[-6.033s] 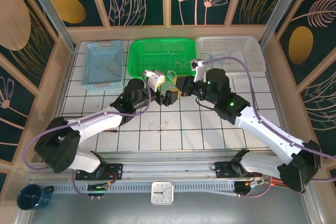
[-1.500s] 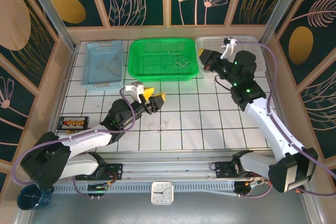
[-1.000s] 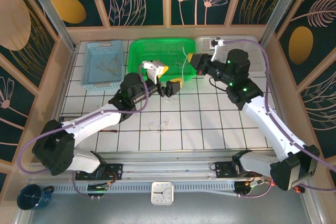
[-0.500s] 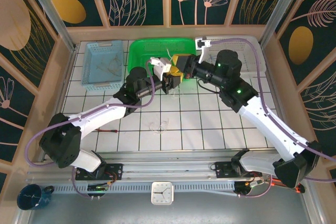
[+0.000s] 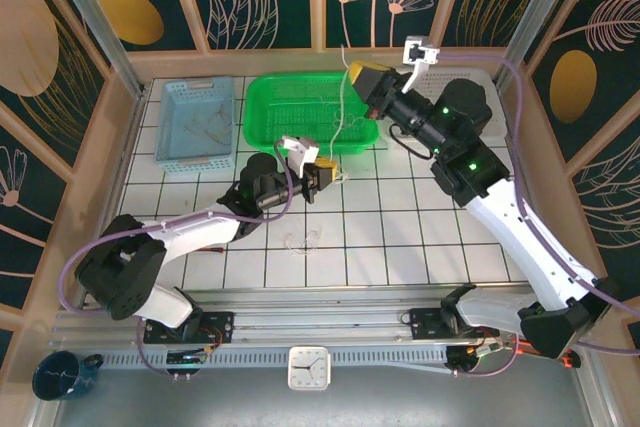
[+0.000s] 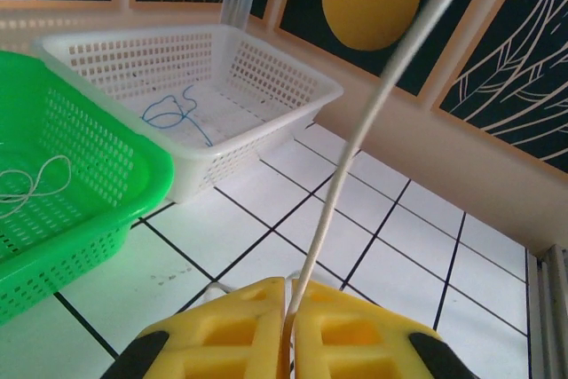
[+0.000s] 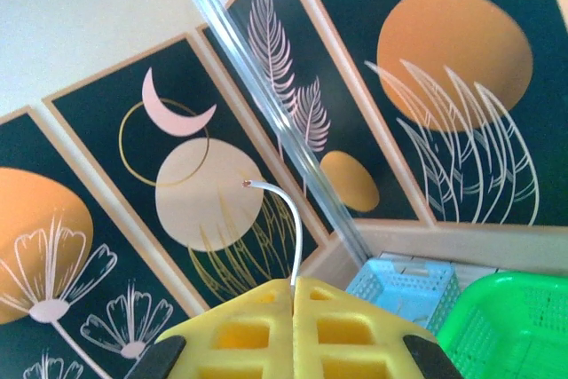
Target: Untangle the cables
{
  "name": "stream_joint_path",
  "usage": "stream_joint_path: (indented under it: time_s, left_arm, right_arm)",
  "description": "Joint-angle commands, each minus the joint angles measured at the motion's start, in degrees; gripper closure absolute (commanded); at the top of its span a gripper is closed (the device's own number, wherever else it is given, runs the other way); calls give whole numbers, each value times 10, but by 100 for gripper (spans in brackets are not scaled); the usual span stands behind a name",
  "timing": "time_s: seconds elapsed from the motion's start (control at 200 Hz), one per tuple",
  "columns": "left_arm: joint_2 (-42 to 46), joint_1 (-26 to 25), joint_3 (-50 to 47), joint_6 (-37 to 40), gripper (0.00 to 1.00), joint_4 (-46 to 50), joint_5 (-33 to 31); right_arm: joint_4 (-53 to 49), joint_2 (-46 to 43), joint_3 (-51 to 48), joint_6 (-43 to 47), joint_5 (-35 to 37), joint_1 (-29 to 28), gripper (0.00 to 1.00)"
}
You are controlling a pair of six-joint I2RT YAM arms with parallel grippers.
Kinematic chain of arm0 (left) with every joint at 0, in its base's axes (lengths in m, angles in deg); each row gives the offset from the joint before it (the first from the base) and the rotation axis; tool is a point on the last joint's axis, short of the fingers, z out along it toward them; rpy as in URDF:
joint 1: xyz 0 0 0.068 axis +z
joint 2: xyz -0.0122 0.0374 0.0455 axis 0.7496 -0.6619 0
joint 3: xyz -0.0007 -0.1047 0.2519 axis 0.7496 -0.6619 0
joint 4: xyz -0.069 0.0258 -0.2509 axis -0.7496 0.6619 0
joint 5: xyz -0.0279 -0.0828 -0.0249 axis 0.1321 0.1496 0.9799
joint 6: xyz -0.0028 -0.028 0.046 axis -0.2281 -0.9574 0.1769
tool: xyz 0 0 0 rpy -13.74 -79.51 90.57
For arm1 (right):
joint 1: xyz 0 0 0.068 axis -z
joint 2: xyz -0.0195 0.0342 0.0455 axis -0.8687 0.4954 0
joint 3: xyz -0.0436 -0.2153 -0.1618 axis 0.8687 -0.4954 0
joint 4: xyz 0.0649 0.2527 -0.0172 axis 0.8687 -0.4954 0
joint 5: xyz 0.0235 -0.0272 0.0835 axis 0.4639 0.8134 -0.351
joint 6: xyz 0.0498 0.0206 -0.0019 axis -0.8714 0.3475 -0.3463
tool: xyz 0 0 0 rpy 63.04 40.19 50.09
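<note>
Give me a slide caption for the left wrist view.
Left gripper pinches a whitish cable, green basket and white basket beyond.

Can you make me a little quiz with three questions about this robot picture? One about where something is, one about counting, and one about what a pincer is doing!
1. Where is the blue wire?
A) on the tiles
B) in the white basket
C) in a cup

2. How many baskets stand along the far side of the table?
A) one
B) five
C) three

3. What is the left pincer doing?
A) pinching a pale wire
B) standing wide open
C) gripping a spoon

Answers:
1 B: the left wrist view shows the blue squiggle lying on the white basket's floor.
2 C: a blue basket, a green basket and the white one sit in a row.
3 A: it is shut, and the pale wire rises out of it.
</note>
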Motion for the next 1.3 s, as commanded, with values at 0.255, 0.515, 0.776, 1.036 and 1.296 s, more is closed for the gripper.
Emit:
stream_joint_path:
  time_s: [0.255, 0.515, 0.776, 1.036, 1.296]
  left_arm:
    - [-42, 1, -32, -34, 89, -68, 18]
    - [-56, 1, -66, -53, 77, -96, 24]
    - [-50, 1, -98, -68, 41, -116, 17]
    - [4, 1, -133, -81, 7, -111, -29]
    - [99, 1, -186, -133, 1, -95, -151]
  right_arm:
    - [88, 25, 58, -46, -14, 20, 100]
    - [118, 72, 78, -67, -27, 58, 100]
    - [164, 147, 117, -87, -37, 88, 100]
    - [182, 254, 202, -88, -42, 108, 100]
    - [195, 381, 286, -97, -58, 116, 100]
